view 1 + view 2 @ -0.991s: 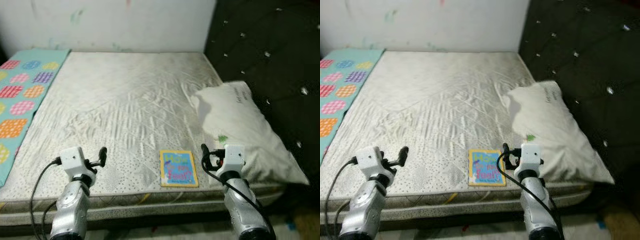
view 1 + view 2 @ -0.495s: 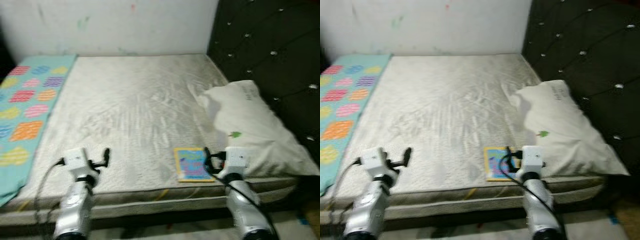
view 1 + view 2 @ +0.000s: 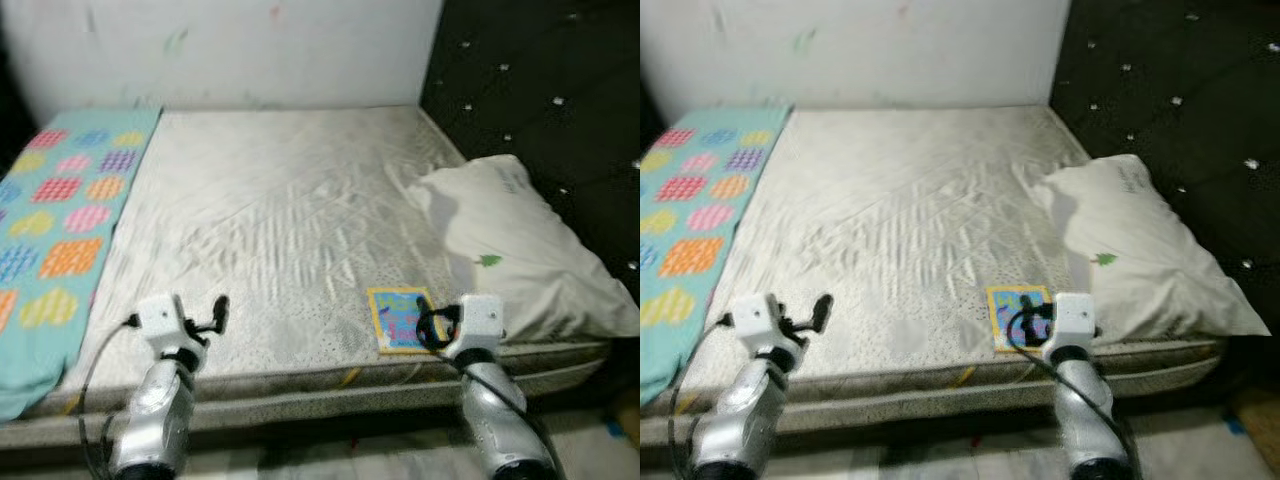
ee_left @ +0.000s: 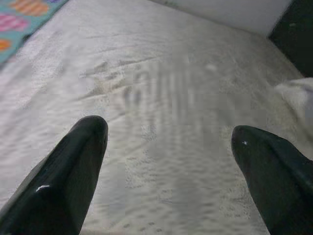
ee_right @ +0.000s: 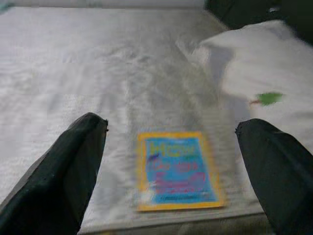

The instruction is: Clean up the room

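A thin book (image 3: 400, 317) with a yellow border and blue cover lies flat on the bare mattress (image 3: 280, 200), close to its front edge. My right gripper (image 5: 171, 129) hovers open just before the book (image 5: 178, 169), its fingers (image 5: 73, 166) spread narrower than the cover. From the head camera the right gripper (image 3: 432, 325) sits at the book's right edge. My left gripper (image 4: 168, 134) is open over bare mattress near the front left (image 3: 215, 312), with nothing between its fingers.
A white pillow (image 3: 520, 245) lies at the right against a dark tufted headboard (image 3: 540, 90). A teal blanket with coloured patches (image 3: 50, 230) covers the mattress's left side. A white wall (image 3: 230, 50) stands behind the bed. The floor (image 3: 330, 460) shows below the bed's front edge.
The camera has shifted, so the bed sits further right and more blanket shows. My right gripper has closed in on the book's right edge. The left gripper has moved too.
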Robot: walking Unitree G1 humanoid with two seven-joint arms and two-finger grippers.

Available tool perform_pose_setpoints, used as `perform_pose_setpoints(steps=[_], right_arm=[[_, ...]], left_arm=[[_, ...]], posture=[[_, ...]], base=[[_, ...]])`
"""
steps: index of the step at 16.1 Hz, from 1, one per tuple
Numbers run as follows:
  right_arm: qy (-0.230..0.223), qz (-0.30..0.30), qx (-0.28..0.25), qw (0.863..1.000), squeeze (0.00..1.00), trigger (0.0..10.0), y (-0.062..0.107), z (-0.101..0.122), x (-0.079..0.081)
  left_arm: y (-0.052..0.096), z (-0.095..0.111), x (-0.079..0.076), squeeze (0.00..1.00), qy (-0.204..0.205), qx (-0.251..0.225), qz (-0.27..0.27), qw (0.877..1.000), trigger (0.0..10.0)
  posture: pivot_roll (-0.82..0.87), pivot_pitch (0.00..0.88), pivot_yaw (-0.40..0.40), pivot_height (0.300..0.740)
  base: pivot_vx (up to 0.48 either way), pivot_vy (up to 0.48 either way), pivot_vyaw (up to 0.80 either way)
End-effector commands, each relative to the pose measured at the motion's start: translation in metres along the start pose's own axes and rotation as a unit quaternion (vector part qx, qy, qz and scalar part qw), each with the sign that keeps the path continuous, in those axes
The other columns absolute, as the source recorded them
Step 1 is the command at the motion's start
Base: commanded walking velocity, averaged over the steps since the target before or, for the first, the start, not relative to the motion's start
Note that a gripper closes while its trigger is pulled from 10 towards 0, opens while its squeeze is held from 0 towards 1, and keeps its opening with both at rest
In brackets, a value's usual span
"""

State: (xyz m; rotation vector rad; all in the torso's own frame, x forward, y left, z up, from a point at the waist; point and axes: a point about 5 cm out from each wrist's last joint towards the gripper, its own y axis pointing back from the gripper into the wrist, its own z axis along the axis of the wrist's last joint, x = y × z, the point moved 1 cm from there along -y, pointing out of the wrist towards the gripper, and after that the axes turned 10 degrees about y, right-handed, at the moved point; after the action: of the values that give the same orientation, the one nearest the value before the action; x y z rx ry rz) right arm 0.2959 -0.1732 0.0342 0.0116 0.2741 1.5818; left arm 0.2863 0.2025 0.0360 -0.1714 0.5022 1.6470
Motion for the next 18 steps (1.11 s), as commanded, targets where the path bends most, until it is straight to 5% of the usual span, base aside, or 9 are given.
perform_pose_setpoints(steps=[1,8,18], right_arm=[[0.005,-0.002,-0.004,1.000,0.00,10.0,-0.0026,0.0040,-0.0040],[0.007,0.004,0.000,1.000,0.00,10.0,-0.0031,0.0025,-0.0025],[0.010,0.010,0.001,1.000,0.00,10.0,-0.0034,0.0026,-0.0014]], left_arm=[[-0.0011,0.0013,-0.0016,0.00,0.000,-0.002,0.001,1.000,10.0],[-0.0017,0.0003,-0.0018,0.00,-0.004,0.001,-0.001,1.000,10.0],[-0.0005,0.0030,-0.0030,0.00,0.014,-0.014,-0.010,1.000,10.0]], posture=[[-0.13,0.000,0.006,0.740],[-0.13,0.000,0.007,0.740],[-0.13,0.000,0.003,0.740]], base=[[0.000,0.428,0.00],[0.000,0.429,0.00],[0.279,0.000,0.00]])
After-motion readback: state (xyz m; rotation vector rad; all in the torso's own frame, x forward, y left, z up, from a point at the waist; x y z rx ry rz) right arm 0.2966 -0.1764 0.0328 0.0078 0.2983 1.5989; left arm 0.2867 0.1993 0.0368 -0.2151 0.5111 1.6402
